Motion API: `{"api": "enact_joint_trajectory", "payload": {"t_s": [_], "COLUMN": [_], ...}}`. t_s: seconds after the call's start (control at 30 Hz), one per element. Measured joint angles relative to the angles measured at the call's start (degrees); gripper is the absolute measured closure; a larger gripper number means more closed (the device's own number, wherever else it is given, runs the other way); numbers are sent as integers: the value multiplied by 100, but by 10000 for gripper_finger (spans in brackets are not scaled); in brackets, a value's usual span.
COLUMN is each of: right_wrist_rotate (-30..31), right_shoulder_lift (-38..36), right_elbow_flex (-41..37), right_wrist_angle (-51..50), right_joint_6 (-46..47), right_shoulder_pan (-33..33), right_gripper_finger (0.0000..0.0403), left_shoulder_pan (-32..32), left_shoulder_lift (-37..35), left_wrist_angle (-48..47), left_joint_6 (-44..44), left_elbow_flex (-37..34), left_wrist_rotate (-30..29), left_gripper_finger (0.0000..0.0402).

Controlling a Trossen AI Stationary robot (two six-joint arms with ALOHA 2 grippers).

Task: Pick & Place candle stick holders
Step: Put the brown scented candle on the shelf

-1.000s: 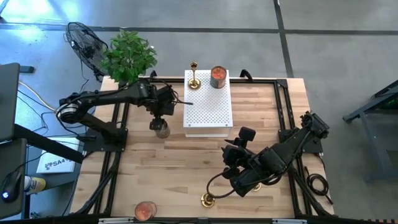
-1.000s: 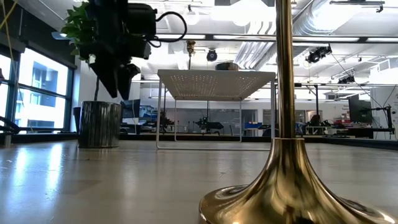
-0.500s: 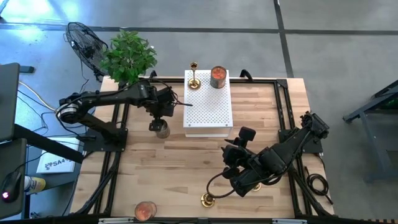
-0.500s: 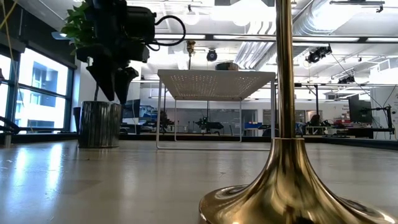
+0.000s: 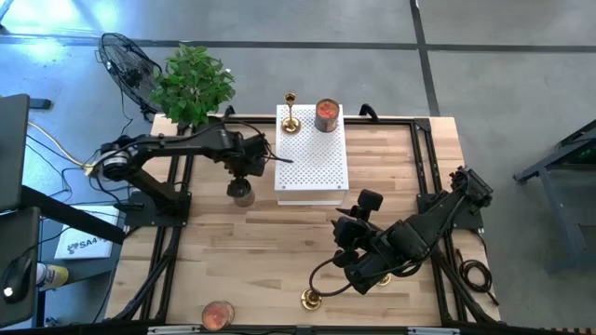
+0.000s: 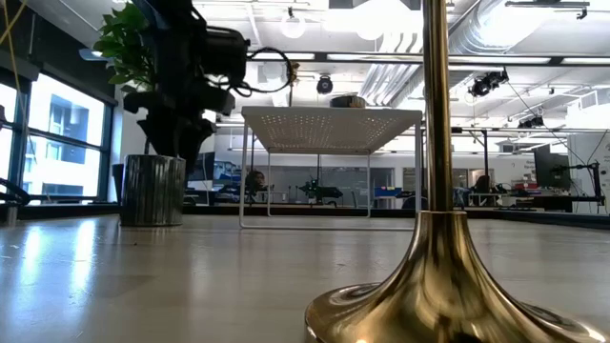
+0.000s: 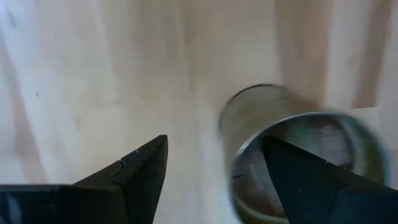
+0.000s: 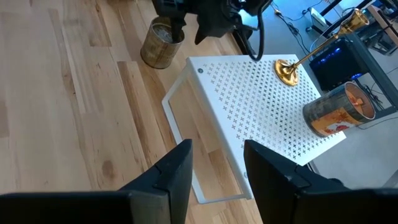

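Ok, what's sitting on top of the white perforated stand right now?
A gold candlestick holder and an orange-labelled can, both at the far edge of the white stand. The rest of its top is bare; underneath is hidden from above.

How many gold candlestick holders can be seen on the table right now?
2. One candlestick holder stands on the white perforated stand's far left corner; the other candlestick holder stands on the table's near edge. The right arm may hide a third.
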Motion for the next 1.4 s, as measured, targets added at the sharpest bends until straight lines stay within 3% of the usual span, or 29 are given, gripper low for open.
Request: {"api": "enact_joint_trajectory", "payload": {"t_s": [0.1,0.43,0.7,0.97,1.4], "right_wrist_rotate": [-1,23,35,63,45], "right_shoulder_lift": [0,0,0,0,0], "right_elbow_flex": [0,0,0,0,0], "right_wrist_angle": [0,0,0,0,-2], "right_joint_6": [0,-31,-43,-46,-46], "right_shoulder_pan": [0,-2,-2,-2,-2], "right_gripper_finger": [263,263,263,263,263], "left_shoulder_pan": [0,0,0,0,-1], "left_shoulder_lift": [8,8,8,8,8], "left_wrist_angle": [8,29,11,-167,-957], "left_joint_6": [5,11,60,152,-233], "left_elbow_flex": [0,3,9,180,687], "left_wrist_rotate": [-293,-368,-524,-571,-550], "left_gripper_finger": [140,152,231,385,399]}}
